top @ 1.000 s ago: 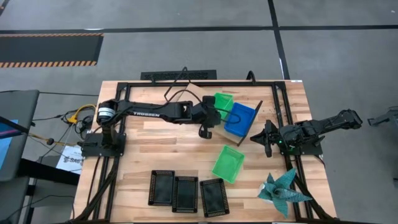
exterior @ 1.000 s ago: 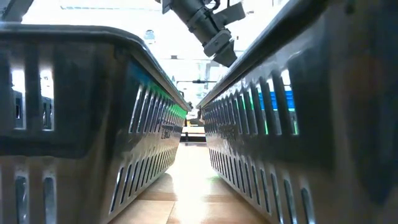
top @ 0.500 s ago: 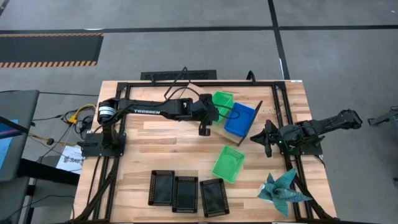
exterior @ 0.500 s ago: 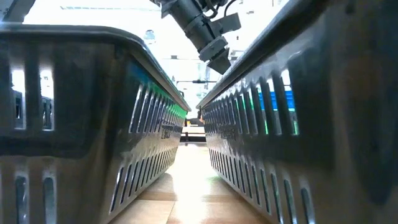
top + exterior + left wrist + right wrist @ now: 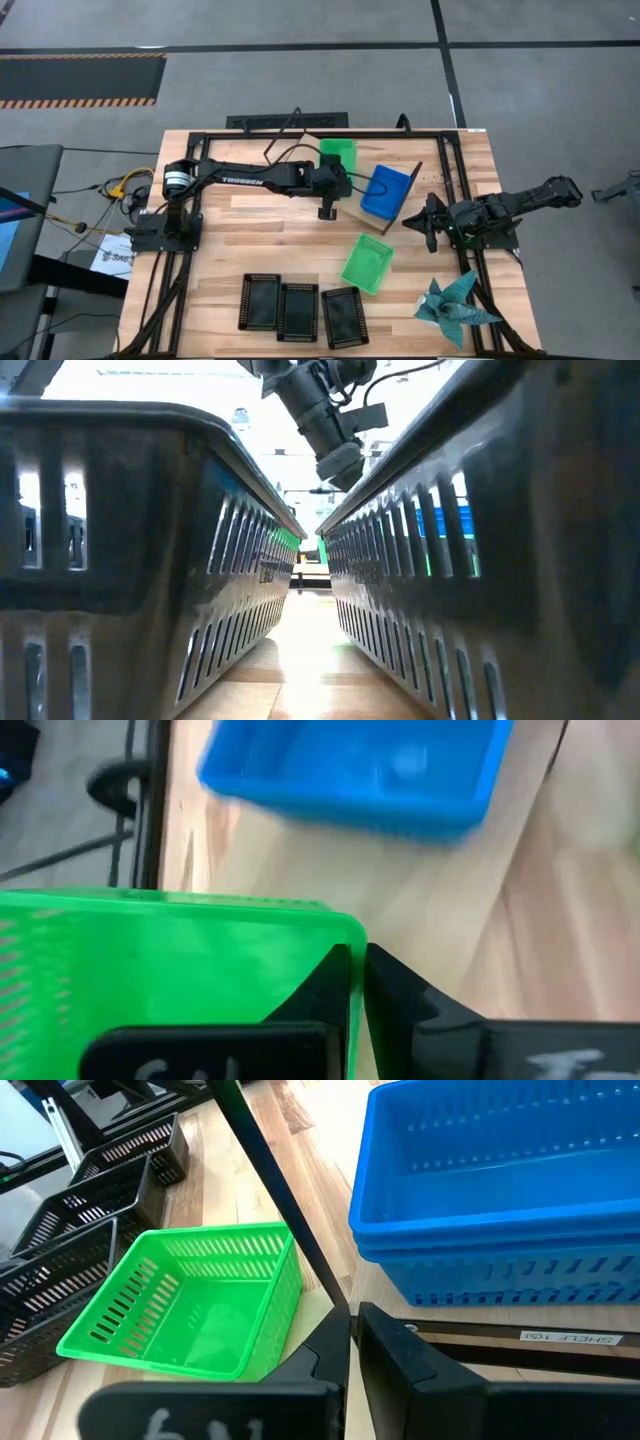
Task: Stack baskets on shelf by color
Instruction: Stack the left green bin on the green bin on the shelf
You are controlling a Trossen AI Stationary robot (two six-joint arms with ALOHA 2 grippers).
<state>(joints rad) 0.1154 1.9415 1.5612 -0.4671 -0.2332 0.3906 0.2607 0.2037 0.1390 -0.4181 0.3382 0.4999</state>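
My left gripper [image 5: 343,172] is over the far middle of the table, shut on a bright green basket [image 5: 338,150], which fills the left wrist view [image 5: 170,950]. Blue baskets [image 5: 386,190] sit nested in a stack on the shelf [image 5: 500,1342], to the right of the held one. A second green basket [image 5: 367,263] rests on its base on the tabletop. Three black baskets [image 5: 297,310] stand in a row near the near edge. My right gripper [image 5: 428,222] waits, slightly open, just right of the shelf. My left gripper pinches one wall of the green basket at its rim [image 5: 352,948], near a corner, with one finger [image 5: 330,982] inside the basket and the other outside. The basket looks lifted clear of the table, open side up.
A teal spiky star [image 5: 455,305] lies at the near right corner. A black frame [image 5: 300,133] runs along the table's far edge, just beyond the held basket. In the low view the black baskets' walls [image 5: 130,560] stand close on both sides. Bare wood shows at the middle left [image 5: 270,235].
My left gripper has carried the green basket a little away from the blue stack, toward the table's left and far edge, and is now shut on it. The basket now hangs near the far frame, still beside the blue baskets. The right arm has kept still.
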